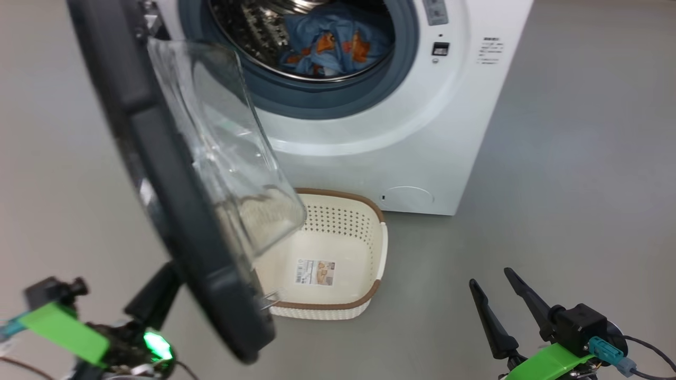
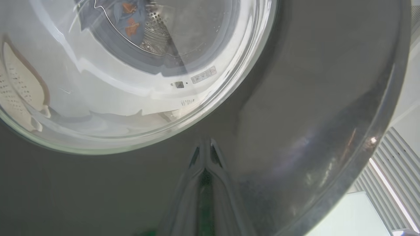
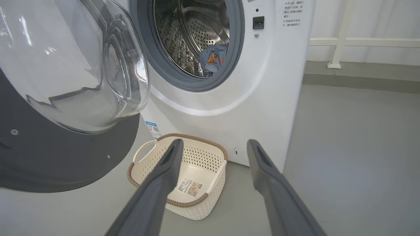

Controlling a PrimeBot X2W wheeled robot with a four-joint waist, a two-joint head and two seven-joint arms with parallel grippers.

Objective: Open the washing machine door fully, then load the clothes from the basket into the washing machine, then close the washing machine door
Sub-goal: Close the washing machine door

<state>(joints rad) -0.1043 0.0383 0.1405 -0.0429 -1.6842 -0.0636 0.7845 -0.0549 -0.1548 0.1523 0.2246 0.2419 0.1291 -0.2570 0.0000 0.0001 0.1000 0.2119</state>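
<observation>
The washing machine stands with its door swung partway out, seen edge-on, the glass bowl facing the drum. The light blue clothes lie inside the drum. The basket sits on the floor below the door, holding just its label. My left gripper is shut, its tips against the door's glossy black outer rim; in the head view the left gripper sits low behind the door. My right gripper stands open with nothing in it, right of the basket. In the right wrist view the right gripper frames the basket, door and clothes.
Grey floor stretches to the right of the machine. A white rail and wall run behind it. The open door overhangs the basket's left part. White slats show past the door's edge.
</observation>
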